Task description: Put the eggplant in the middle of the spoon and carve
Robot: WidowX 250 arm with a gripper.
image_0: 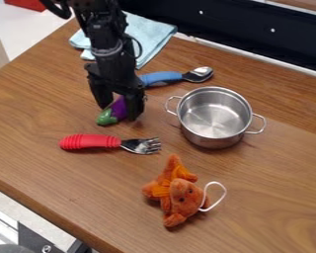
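The black gripper [119, 108] is low over the table, left of the pot, with its fingers apart and open around the eggplant. The purple eggplant [119, 108] rests on the wood between them, its green end [106, 117] pointing to the lower left and its upper part partly hidden by the gripper. Behind it is the spoon, with a blue handle [162, 77] and a metal bowl [199, 74]; the handle's left end is hidden by the gripper. A fork with a red handle [90, 142] lies in front of the eggplant, metal tines to the right.
A steel pot [215, 117] with two handles stands right of the gripper. An orange plush toy [177, 191] with a white loop lies nearer the front. A light blue cloth [147, 35] is behind the arm, by the table's back edge.
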